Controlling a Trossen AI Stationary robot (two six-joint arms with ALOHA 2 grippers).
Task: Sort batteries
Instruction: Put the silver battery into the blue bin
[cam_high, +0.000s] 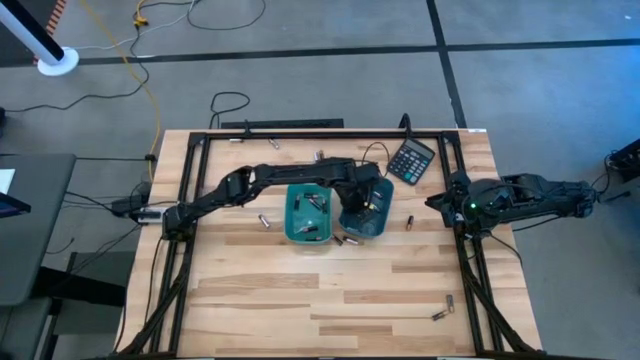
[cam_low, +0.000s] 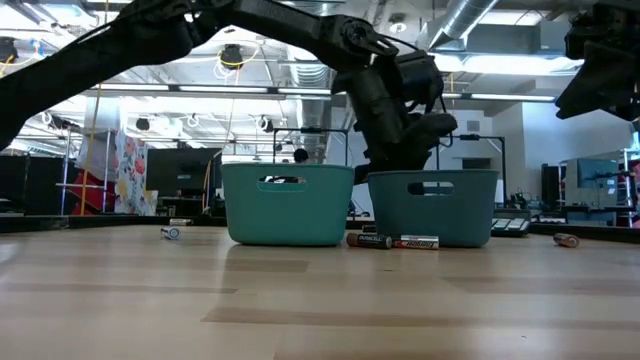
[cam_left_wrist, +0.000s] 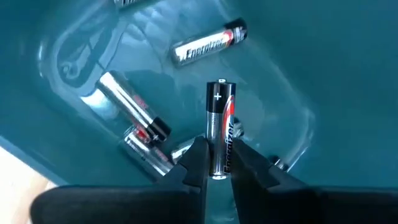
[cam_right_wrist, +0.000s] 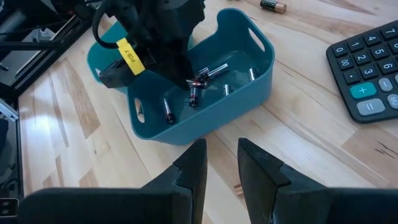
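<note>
Two teal trays stand side by side mid-table, the left one and the right one; several batteries lie in each. My left gripper reaches down into the right tray, shut on a black-and-silver battery. More batteries lie on that tray's floor beneath it. Loose batteries lie on the table, two in front of the trays. My right gripper waits at the table's right side, open with nothing between its fingers. My left gripper pinches the battery between its two fingers, at the end away from the plus mark. The fingers come steeply from above and the battery runs on along them, plus end pointing down into the tray. Whether that end touches the tray's floor I cannot tell.
A black calculator lies at the far right. Single batteries lie left of the trays, right of them, near the far edge and at the near right. A black frame runs around the tabletop.
</note>
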